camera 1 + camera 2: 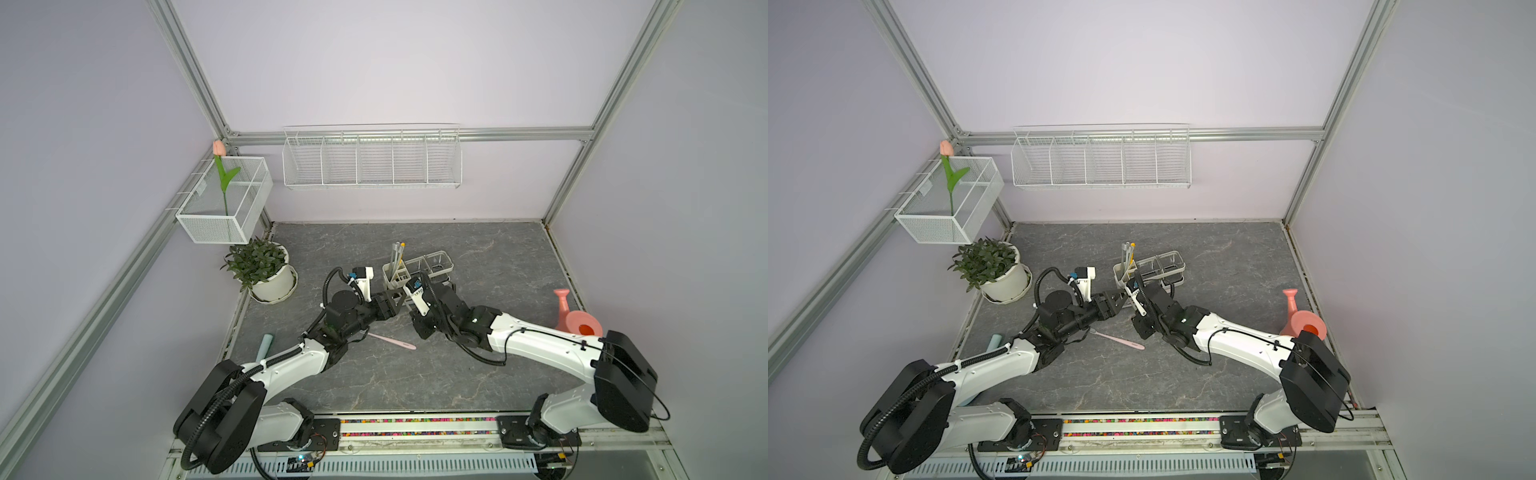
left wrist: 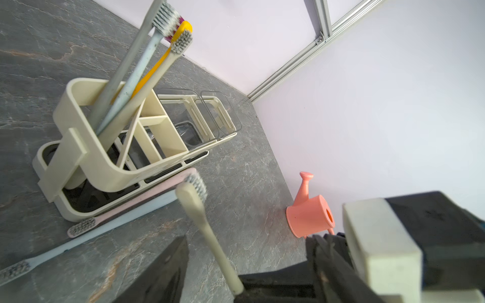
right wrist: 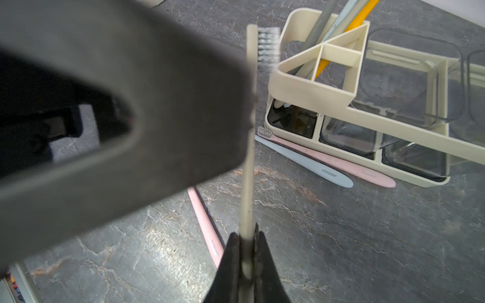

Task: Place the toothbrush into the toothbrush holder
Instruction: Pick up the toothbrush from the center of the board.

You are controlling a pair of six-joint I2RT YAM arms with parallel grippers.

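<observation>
- The toothbrush [image 3: 248, 183], cream, is held above the tabletop [image 3: 341, 249], its bristle head near the toothbrush holder [image 3: 301, 86]'s divided compartment.
- We see the right fingers [image 3: 231, 262] clamped on its handle.
- The left fingers [image 2: 162, 270] stand apart, one just beside it.

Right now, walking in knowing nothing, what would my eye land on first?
At the middle of the table, the right gripper is shut on a cream toothbrush, with the open left gripper right beside it. Next to them stands the holder, with several brushes upright in it. A pink watering can sits by the right wall.
</observation>
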